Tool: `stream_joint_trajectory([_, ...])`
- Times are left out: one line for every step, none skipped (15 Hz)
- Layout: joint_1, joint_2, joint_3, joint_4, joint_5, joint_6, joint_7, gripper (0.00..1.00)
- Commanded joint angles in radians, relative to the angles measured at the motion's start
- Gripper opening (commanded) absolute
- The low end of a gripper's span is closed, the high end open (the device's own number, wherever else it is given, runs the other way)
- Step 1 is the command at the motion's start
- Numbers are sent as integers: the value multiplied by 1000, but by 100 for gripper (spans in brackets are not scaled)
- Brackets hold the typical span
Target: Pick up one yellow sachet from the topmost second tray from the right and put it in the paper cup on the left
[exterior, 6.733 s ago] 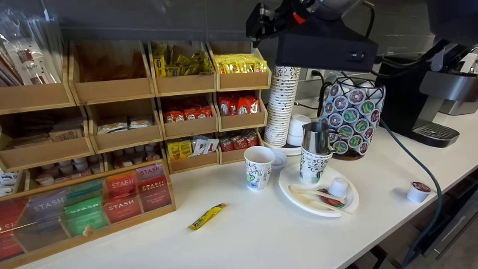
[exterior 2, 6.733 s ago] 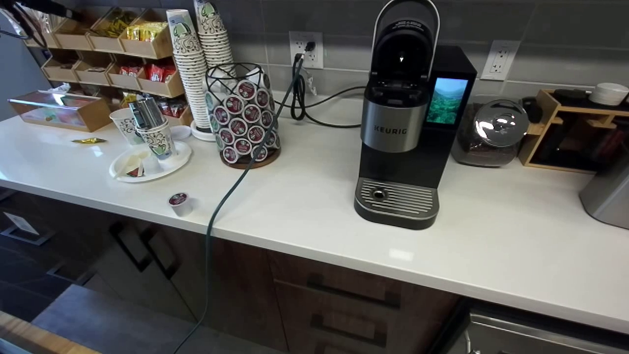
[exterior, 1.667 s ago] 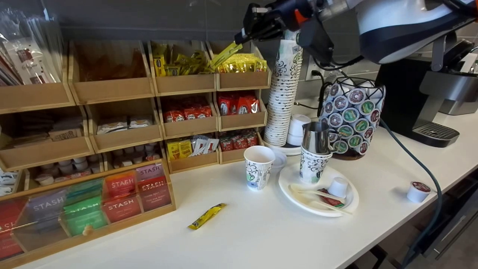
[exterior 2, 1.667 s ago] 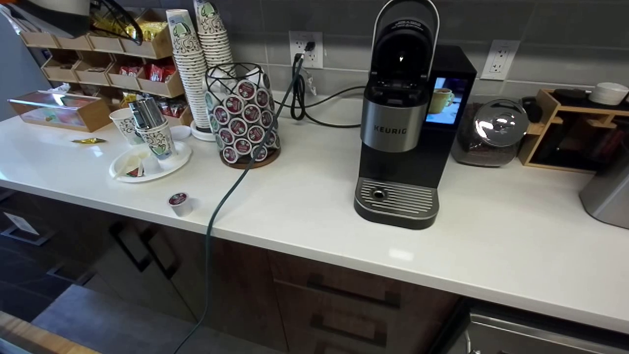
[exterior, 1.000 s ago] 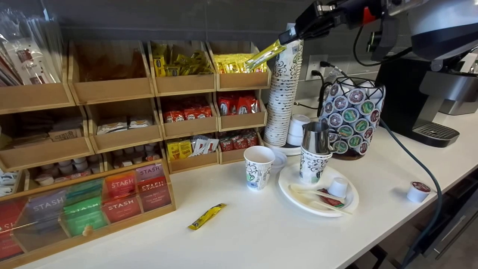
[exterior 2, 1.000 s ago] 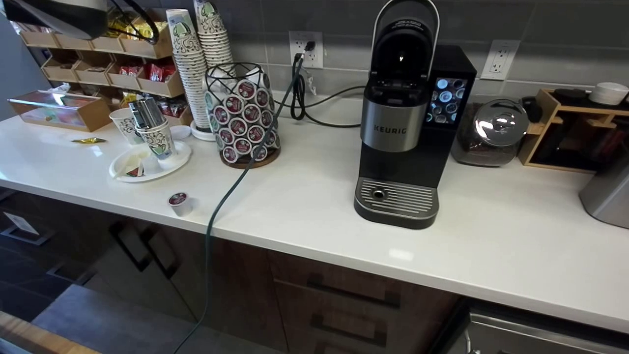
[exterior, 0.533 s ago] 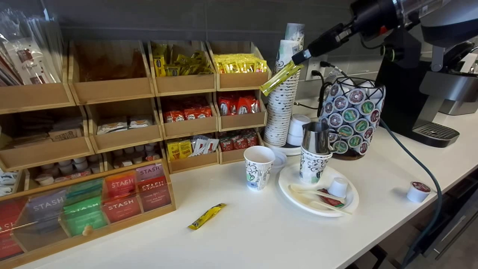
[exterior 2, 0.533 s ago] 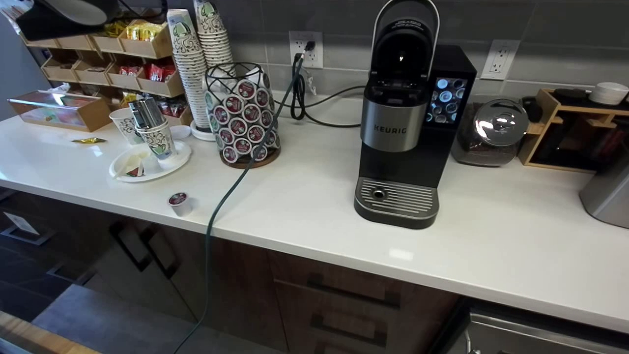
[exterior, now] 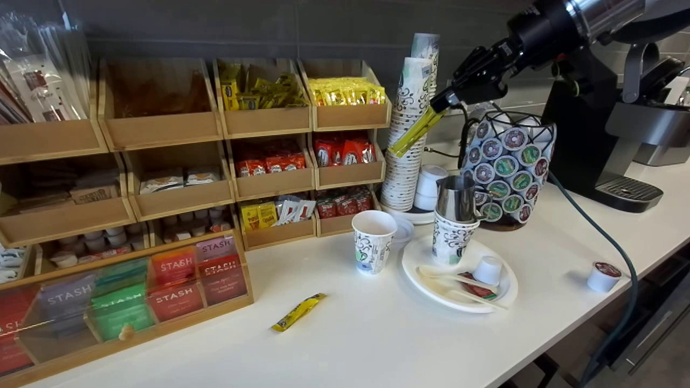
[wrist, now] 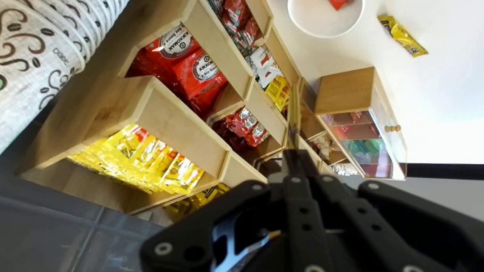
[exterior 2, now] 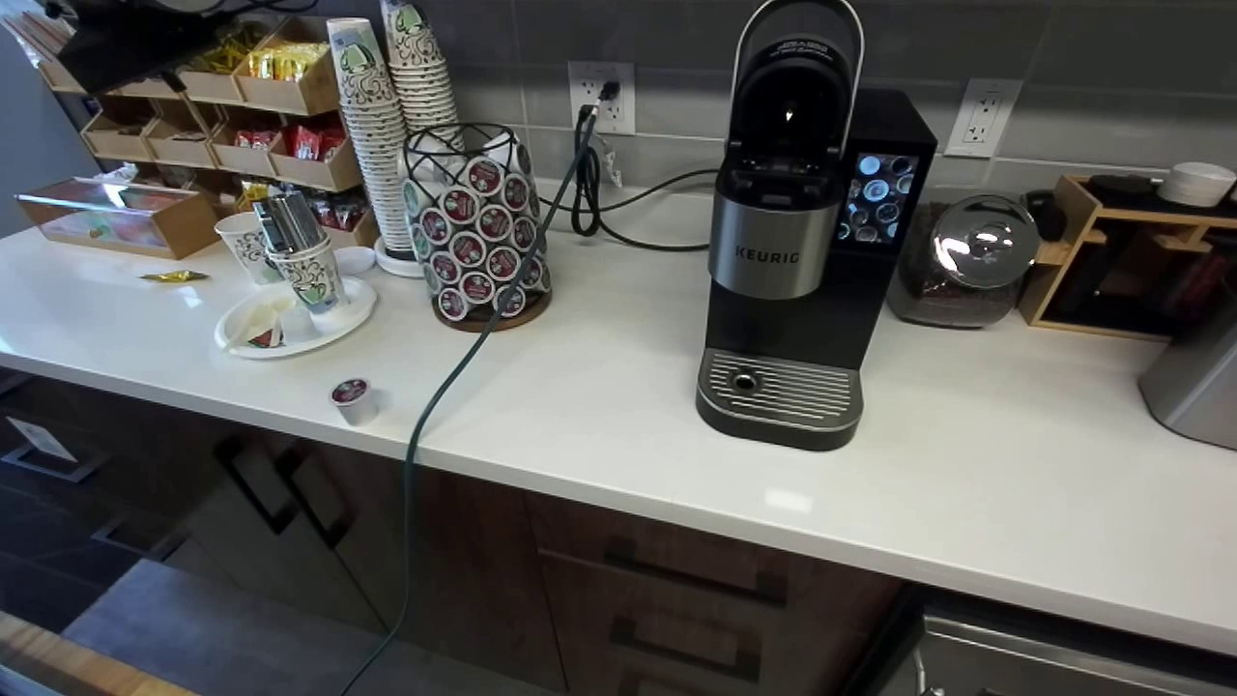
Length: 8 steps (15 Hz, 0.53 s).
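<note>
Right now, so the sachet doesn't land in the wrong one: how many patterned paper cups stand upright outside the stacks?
2: the paper cup on the counter, and a second cup on the plate, with a metal pitcher in its mouth. Others could be hidden.

Open Keurig coffee maker (exterior 2: 778,253) on a white counter (exterior 2: 618,416)
A wire carousel (exterior: 498,227) of coffee pods (exterior: 505,166) stands near 2 tall cup stacks (exterior 2: 375,116); 1 loose pod (exterior 2: 355,401) stands apart. A metal pitcher (exterior: 455,196) rests in a scroll-print cup (exterior: 452,242) on a white plate (exterior: 412,269). Kikkoman soy sauce packets (wrist: 202,70) show in the wrist view, Stash tea packets (exterior: 175,295) in an exterior view.
</note>
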Motion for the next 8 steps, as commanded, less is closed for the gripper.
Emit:
stream_joint_trajectory([116,9,-14,-38,-178,-137,183,0])
stream_joint_trajectory([157,17,-30,-55,-242,-179,242,0])
stream_joint_trajectory([203,24,-55,-73,-306,-221,308,0])
stream_joint_trajectory([257,32,-95,-104,-319,-275,333,0])
stream_joint_trajectory([324,36,-170,-146,-248,-328,282,0])
stream_joint_trajectory([386,55,-220,-153,-243,-364,310,0])
stream_joint_trajectory([438,83,-265,-154,-233,-394,316,0])
stream_joint_trajectory([493,100,-313,-154,-228,-423,328,0])
